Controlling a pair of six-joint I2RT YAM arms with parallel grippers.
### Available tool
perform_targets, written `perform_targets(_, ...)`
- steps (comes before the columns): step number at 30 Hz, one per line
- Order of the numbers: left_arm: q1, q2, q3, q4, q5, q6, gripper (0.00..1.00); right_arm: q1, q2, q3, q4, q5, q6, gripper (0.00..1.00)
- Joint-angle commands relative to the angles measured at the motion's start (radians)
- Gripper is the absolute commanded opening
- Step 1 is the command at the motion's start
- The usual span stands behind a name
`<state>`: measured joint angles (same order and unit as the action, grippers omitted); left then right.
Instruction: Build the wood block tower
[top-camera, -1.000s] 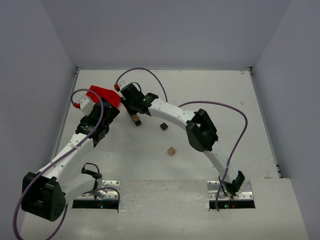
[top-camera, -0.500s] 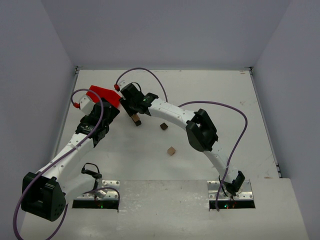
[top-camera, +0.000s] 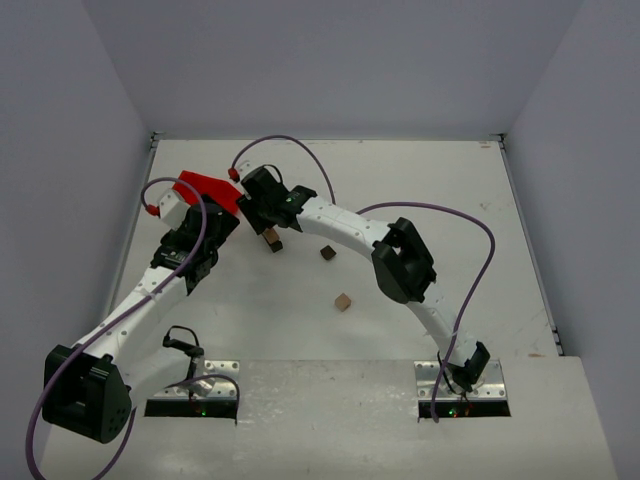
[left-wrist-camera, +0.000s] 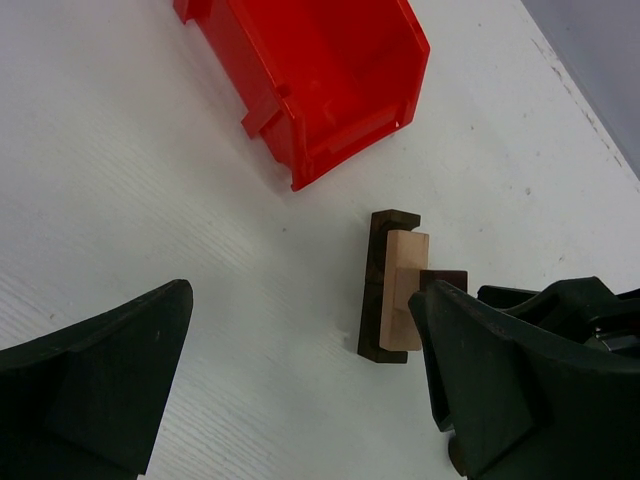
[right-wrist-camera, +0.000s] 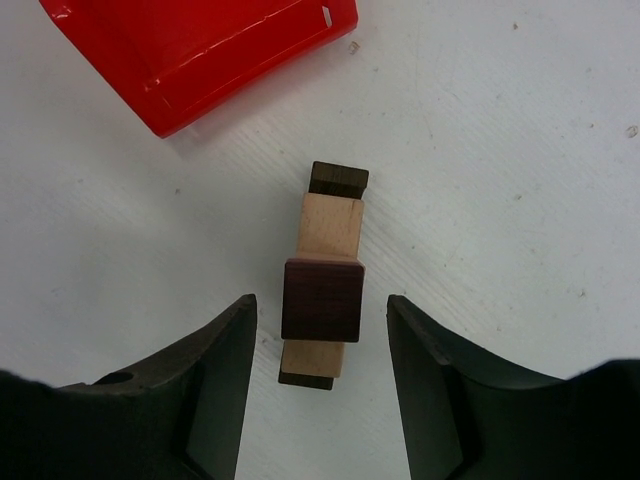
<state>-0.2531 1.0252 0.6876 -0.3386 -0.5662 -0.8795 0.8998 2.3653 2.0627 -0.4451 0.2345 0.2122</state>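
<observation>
The wood block tower (top-camera: 270, 238) stands on the white table just right of the red bin. From above in the right wrist view it shows a dark brown top cube (right-wrist-camera: 322, 299), tan wood (right-wrist-camera: 331, 222) under it and a dark base. My right gripper (right-wrist-camera: 320, 315) is open above it, one finger on each side of the top cube, not touching. In the top view the right gripper (top-camera: 266, 222) hovers over the tower. My left gripper (left-wrist-camera: 300, 305) is open and empty, facing the tower (left-wrist-camera: 395, 290). In the top view the left gripper (top-camera: 210, 232) is beside the bin.
The red bin (top-camera: 208, 190) lies tipped at the back left, close to both grippers; it also shows in the left wrist view (left-wrist-camera: 320, 70) and the right wrist view (right-wrist-camera: 190, 50). A loose dark cube (top-camera: 327, 253) and a loose tan cube (top-camera: 343, 301) lie on the table.
</observation>
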Motion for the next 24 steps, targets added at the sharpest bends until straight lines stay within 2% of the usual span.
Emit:
perform_targets(1,0.008,-0.024,0.0,0.041,-0.002,0.01,1.0,0.014,-0.07,-0.023,0.06,0.004,0.009,0.58)
perform_targets(3,0.008,-0.024,-0.002,0.042,-0.003,0.011,1.0,0.017,-0.104,-0.05,0.076,-0.011,0.004,0.66)
perform_targets(4,0.008,-0.024,-0.002,0.042,-0.002,0.01,1.0,0.02,-0.116,-0.073,0.088,-0.019,-0.005,0.82)
perform_targets(5,0.008,-0.024,-0.001,0.043,0.0,0.01,1.0,0.022,-0.134,-0.093,0.1,-0.023,-0.013,0.93)
perform_targets(6,0.008,-0.024,-0.001,0.042,0.001,0.01,1.0,0.024,-0.151,-0.111,0.111,-0.026,-0.019,0.99)
perform_targets(10,0.008,-0.025,-0.002,0.043,0.002,0.01,1.0,0.028,-0.227,-0.196,0.158,-0.038,-0.025,0.99)
perform_targets(14,0.008,-0.035,-0.007,0.043,0.002,0.01,1.0,0.028,-0.357,-0.352,0.205,-0.051,-0.022,0.99)
perform_targets(24,0.008,-0.051,-0.009,0.026,-0.002,0.009,1.0,0.028,-0.738,-0.921,0.252,0.011,0.067,0.99)
